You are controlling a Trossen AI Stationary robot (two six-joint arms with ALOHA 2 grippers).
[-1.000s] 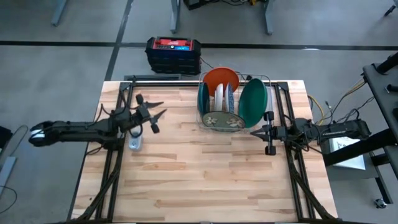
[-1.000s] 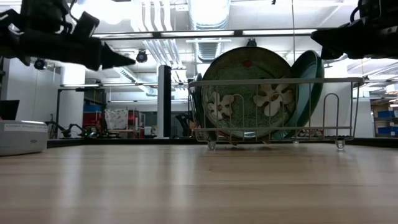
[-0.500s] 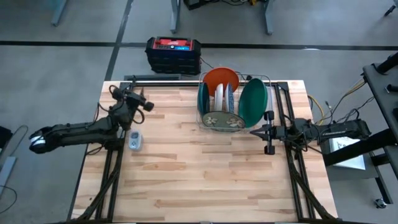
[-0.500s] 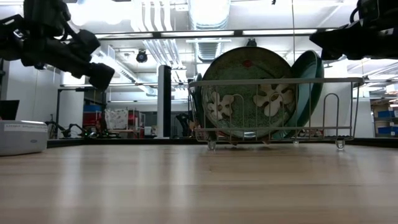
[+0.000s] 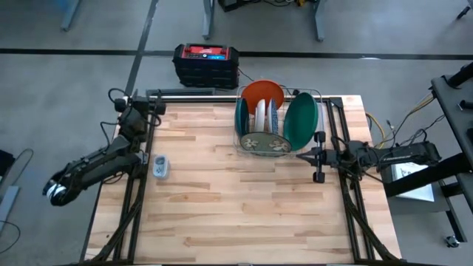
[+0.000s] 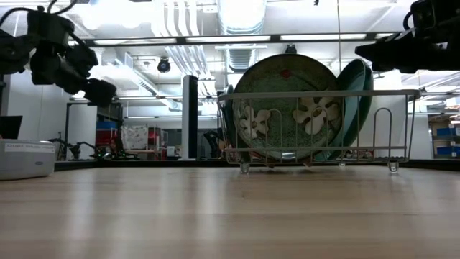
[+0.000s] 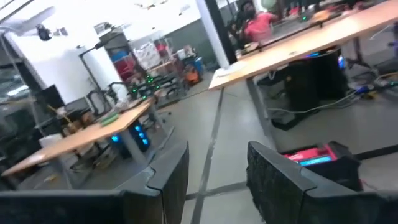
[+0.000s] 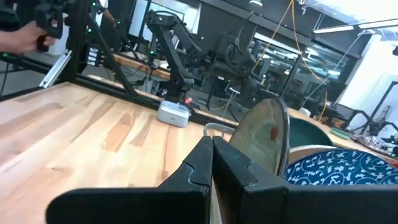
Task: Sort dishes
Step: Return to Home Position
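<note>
The dishes stand on edge in a silver wire rack point(image 5: 275, 124) at the table's far middle: an orange bowl point(image 5: 263, 93), white plates point(image 5: 260, 114), a blue-patterned plate point(image 5: 272, 115), a large dark green plate point(image 5: 300, 122) and an olive floral plate point(image 5: 264, 142) point(image 6: 287, 108). My right gripper point(image 5: 301, 156) point(image 8: 212, 163) is shut and hovers level just off the rack's near right corner; I cannot tell whether it touches the rack. My left gripper point(image 5: 148, 106) point(image 7: 217, 180) is open, raised over the table's far left corner and empty.
A small white-grey device lies on the table's left side, near the left arm. A red and black box point(image 5: 205, 63) stands on the floor beyond the far edge. Bare wood stretches across the table's near half point(image 5: 244, 214).
My left arm has drawn back from the table's left middle toward the far left corner, and its gripper has turned from pointing right toward the rack to pointing past the far edge. It stayed open. The right arm and the dishes have kept still.
</note>
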